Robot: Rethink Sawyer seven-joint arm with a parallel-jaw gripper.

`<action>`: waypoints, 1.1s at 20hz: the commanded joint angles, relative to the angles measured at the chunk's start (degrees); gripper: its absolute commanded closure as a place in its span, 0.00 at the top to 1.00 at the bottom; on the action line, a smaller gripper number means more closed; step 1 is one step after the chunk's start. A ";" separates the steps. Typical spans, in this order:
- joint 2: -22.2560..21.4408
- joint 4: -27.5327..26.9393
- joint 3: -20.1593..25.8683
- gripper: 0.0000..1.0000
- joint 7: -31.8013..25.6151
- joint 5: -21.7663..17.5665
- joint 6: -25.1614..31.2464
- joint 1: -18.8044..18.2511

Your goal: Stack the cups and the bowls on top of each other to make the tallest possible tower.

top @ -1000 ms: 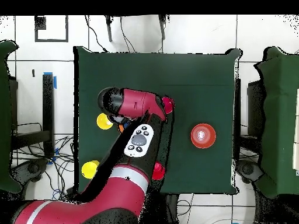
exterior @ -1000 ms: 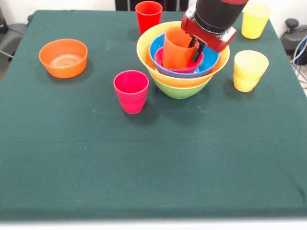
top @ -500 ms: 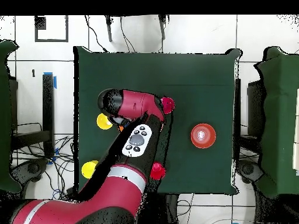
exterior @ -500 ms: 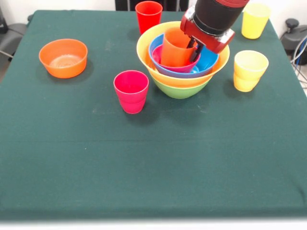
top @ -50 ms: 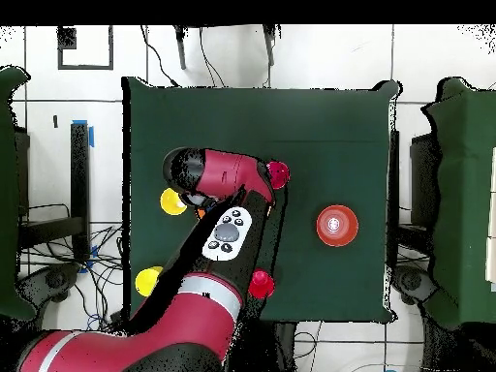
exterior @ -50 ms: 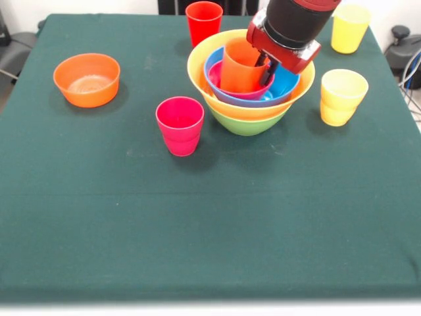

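The tower stands at the table's far middle: a green bowl (exterior @ -50 ms: 247,122) at the base, then a wide yellow bowl (exterior @ -50 ms: 197,66), a blue bowl (exterior @ -50 ms: 289,80) and a magenta-pink bowl (exterior @ -50 ms: 235,93). An orange cup (exterior @ -50 ms: 240,66) sits in the pink bowl, leaning left. My gripper (exterior @ -50 ms: 266,70) comes down from the upper right and is shut on the cup's right wall. In the overhead view the arm (top @ -50 ms: 228,174) hides the tower and the gripper.
Loose on the cloth are an orange bowl (exterior @ -50 ms: 87,79) at the left, a magenta-pink cup (exterior @ -50 ms: 179,124) in front of the tower, a red cup (exterior @ -50 ms: 204,22) behind it, and two yellow cups (exterior @ -50 ms: 342,96) (exterior @ -50 ms: 350,26) at the right.
Over the last second the orange cup and the pink bowl under it shifted a little left and the cup leaned over. The gripper sank slightly. Nothing has moved in the last half second.
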 commanded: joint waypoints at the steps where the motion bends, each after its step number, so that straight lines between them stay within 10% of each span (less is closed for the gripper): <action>1: 4.31 -1.71 2.95 1.00 12.57 0.73 1.25 1.05; 17: 4.20 -2.82 2.43 1.00 12.04 2.09 3.28 0.96; 22: -1.58 -4.82 0.96 1.00 10.00 1.48 14.28 0.35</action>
